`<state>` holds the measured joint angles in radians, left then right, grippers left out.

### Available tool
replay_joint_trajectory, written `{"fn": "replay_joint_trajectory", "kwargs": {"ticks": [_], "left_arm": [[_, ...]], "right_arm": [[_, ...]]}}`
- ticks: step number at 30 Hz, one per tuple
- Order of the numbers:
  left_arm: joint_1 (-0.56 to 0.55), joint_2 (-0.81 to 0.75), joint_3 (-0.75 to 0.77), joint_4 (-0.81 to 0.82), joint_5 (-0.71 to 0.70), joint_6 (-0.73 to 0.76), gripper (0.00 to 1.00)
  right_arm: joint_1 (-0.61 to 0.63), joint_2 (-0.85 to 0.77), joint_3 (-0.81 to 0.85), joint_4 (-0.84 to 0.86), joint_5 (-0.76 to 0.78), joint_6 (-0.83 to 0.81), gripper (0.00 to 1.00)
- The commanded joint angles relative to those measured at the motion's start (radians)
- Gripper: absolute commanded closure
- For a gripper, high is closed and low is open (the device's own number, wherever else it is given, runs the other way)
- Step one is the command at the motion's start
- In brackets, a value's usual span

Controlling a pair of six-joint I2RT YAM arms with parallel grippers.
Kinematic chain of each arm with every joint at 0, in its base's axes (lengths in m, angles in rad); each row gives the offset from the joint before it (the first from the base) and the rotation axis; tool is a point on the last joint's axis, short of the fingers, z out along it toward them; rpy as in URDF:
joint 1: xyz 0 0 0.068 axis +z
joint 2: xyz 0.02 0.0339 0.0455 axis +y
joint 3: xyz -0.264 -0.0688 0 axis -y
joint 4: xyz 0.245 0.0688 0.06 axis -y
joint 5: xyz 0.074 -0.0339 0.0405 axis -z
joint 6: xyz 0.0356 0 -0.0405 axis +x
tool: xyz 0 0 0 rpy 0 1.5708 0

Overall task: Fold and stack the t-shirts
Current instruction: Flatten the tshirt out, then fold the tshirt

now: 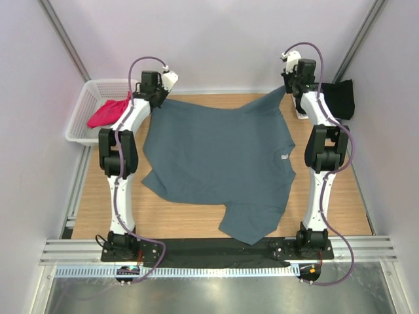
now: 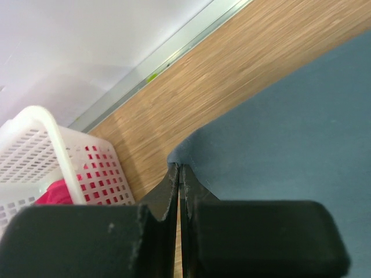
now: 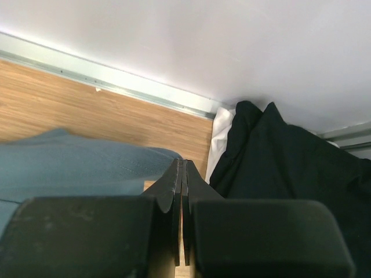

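While both pincers are pressed together on cloth, the left gripper (image 2: pixel 178 168) and right gripper (image 3: pixel 181 165) each nipping a far corner of the slate blue-grey t-shirt (image 1: pixel 219 154), the rest of the garment lies spread across the table (image 1: pixel 91 216). Each bite looks to take only the very edge, so a quick pull could slip a corner free. Uneven travel between the arms would probably skew the fold. The right corner hangs just beside the black t-shirt (image 1: pixel 340 98), which could be dragged along. The left corner is near the basket (image 1: pixel 82 108) holding the magenta-pink t-shirt (image 1: pixel 108 112), whose rim might catch cloth. One sleeve reaches the near edge and may bunch.
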<state>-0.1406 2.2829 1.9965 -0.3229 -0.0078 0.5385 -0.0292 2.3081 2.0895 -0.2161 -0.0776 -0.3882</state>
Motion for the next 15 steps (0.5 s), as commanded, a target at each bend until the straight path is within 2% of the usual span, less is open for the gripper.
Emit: {"fn": "replay_joint_trajectory", "kwargs": {"ticks": [1,6,11,15], "left_arm": [[0.047,0.0,0.085,0.001,-0.003,-0.04,1.0],[0.081,-0.059,0.128,-0.106,0.087,-0.126,1.0],[0.09,-0.169,0.001,-0.214,0.173,-0.123,1.0],[0.09,-0.213,-0.027,-0.367,0.203,-0.098,1.0]], "right_arm": [[-0.006,-0.075,-0.028,0.034,0.025,-0.012,0.99],[-0.008,-0.16,-0.088,-0.034,0.009,-0.012,0.99],[-0.009,-0.327,-0.271,-0.072,-0.01,-0.014,0.99],[-0.009,-0.423,-0.425,-0.083,-0.028,-0.005,0.99]]}}
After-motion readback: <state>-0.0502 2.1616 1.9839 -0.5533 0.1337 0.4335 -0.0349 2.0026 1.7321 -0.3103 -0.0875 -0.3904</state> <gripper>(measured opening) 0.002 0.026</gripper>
